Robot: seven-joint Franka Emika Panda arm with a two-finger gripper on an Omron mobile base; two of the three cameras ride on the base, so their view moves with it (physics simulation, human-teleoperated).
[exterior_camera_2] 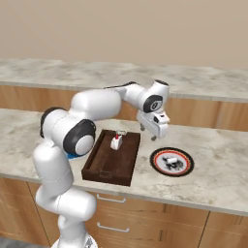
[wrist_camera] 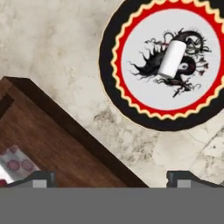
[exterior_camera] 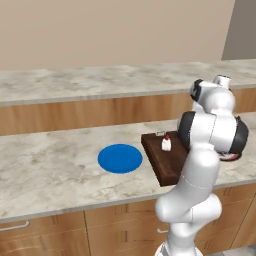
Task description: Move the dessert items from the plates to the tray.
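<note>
My gripper hangs open with nothing in it, above the counter between the wooden tray and the white plate with the ringed rim. In the hand view its fingertips stand wide apart. A plain pale lump lies on its side in the middle of that plate, and it shows small in the right base view too. The white cake block with a red top stands on the tray near its far end. The blue plate is bare, left of the tray.
The things lie on a marble counter whose front edge runs just below the tray. A higher counter ledge with a wooden face rises behind. My own arm covers the tray's right side in the left base view.
</note>
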